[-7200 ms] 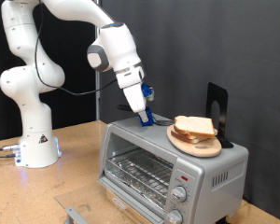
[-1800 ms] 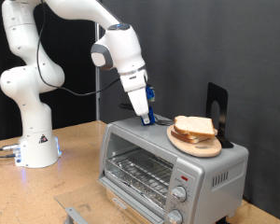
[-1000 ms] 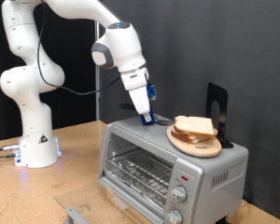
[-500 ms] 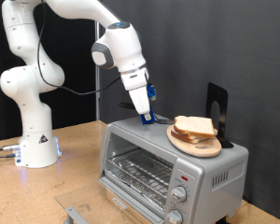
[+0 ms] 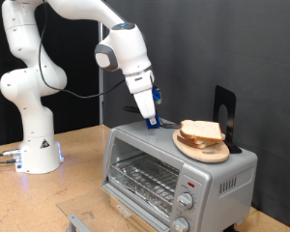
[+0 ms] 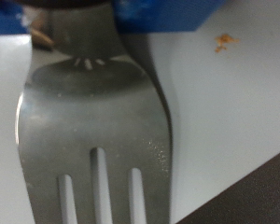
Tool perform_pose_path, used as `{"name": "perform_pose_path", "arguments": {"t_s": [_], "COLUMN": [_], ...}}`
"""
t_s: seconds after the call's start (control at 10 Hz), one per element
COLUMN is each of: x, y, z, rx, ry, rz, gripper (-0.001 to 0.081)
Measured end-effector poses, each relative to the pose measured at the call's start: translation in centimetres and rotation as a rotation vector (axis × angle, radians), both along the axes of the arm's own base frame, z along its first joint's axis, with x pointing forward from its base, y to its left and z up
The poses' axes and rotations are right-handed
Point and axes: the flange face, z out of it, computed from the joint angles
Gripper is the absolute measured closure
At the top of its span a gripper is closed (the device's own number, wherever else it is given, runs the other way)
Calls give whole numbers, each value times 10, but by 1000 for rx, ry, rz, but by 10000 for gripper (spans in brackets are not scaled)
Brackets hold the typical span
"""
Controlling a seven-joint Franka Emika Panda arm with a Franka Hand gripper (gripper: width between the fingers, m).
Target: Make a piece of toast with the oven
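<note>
The blue-fingered gripper (image 5: 153, 123) at the exterior view's centre clenches a silver metal fork (image 6: 89, 121), tines on the silver glass-doored toaster oven's (image 5: 174, 164) roof. The tan-crusted bread slices (image 5: 203, 132) sit stacked on a round wooden plate (image 5: 188, 146) just right.

A sideways slip could, I judge, shove that plate off; 1 black stand (image 5: 225, 114) crowds behind.

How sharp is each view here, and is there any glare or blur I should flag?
Exterior view: evenly lit and sharp; the blue-tipped end effector sits on top of the silver toaster oven, beside the bread slices on the round wooden plate. Wrist view: a metal fork fills the frame, soft and out of focus, with dull reflections.
</note>
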Motion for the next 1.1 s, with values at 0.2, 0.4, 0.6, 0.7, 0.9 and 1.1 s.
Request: {"name": "perform_pose_path", "arguments": {"t_s": [0.2, 0.4, 0.6, 0.7, 0.9, 1.1], "x": [0, 1, 1, 1, 1, 0], "y": [0, 0, 0, 0, 0, 0], "z": [0, 1, 1, 1, 1, 0], "rx": [-2, -17, -24, -25, -30, -51], "ry": [-1, -15, -22, -23, -25, -30], "rz": [2, 7, 10, 11, 15, 36], "gripper": [311, 104, 17, 17, 3, 0]}}
